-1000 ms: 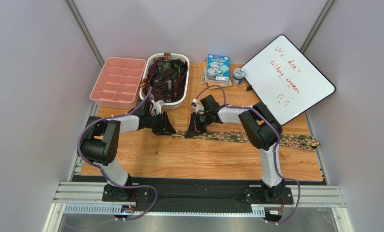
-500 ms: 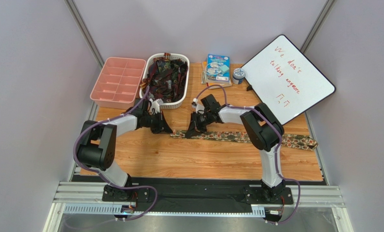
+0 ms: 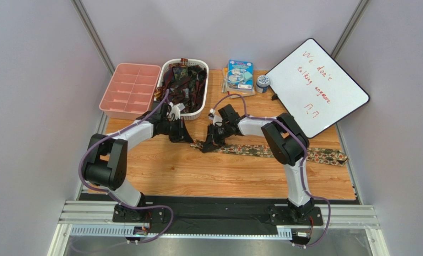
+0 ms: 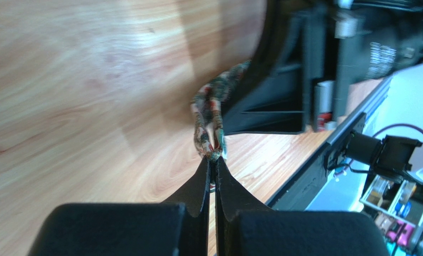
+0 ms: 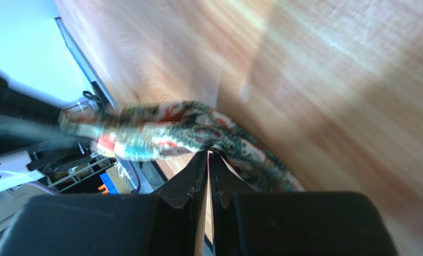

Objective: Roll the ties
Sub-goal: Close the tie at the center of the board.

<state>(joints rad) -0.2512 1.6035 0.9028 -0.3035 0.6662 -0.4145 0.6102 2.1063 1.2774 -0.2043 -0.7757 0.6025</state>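
Arms: two, both reaching to mid-table and close together.
Left gripper [image 4: 212, 161]: jaws pressed together, clamped on the narrow end of the necktie, which bunches up just beyond the tips.
Right gripper [image 5: 208, 156]: jaws nearly together. The wrist view is blurred, but they appear to pinch a fold of the same necktie at the tips.
Tie on table: one olive-green and tan patterned necktie [image 3: 245, 150]. It lies flat across the light wooden table [image 3: 208, 178], running from the two grippers on the left to the right edge and passing under the right arm.
Ties in store: dark red, black and brown neckties [image 3: 184, 85] heaped in one white lattice plastic basket [image 3: 204, 90] at the back. The heap is too tangled to count.
Pink tray: one pink plastic compartment tray [image 3: 131, 113], just left of the basket.
Whiteboard: one white board with red handwriting [image 3: 325, 69], tilted at back right.
Other items: one blue printed box [image 3: 240, 73] and one small round tin [image 3: 262, 81], between basket and board.
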